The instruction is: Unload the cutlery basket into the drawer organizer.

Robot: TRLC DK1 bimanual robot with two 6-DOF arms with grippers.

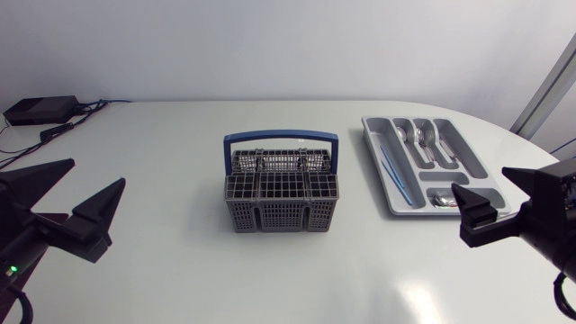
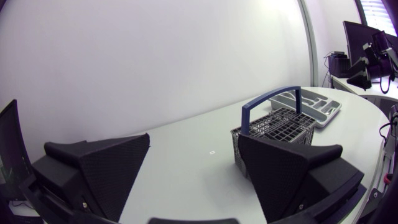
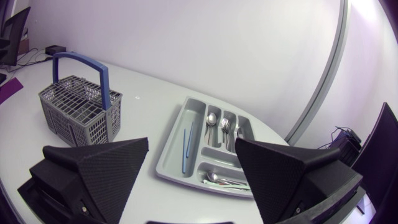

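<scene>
Two grippers, left [image 2: 194, 137] and right [image 3: 192, 141], both spread wide, gripping nothing, at near left and near right. One white table [image 1: 180, 135]. One grey cutlery basket [image 1: 282, 202], blue handle, centre. One grey drawer organizer [image 1: 391, 184] right of it, apart. Inside organizer: silver cutlery [image 1: 423, 139], count unclear; two blue utensils [image 1: 396, 177].

Looks like robotics lab or test bench, not real kitchen. Left arm [image 1: 36, 225] and right arm [image 1: 540, 211] come in at sides of plain white table [image 1: 180, 180]. Black box [image 1: 40, 110] with cables [image 1: 90, 106] on far corner. Cutlery basket [image 1: 282, 191] and drawer organizer [image 1: 376, 171] just parked on tabletop like demo props.
</scene>
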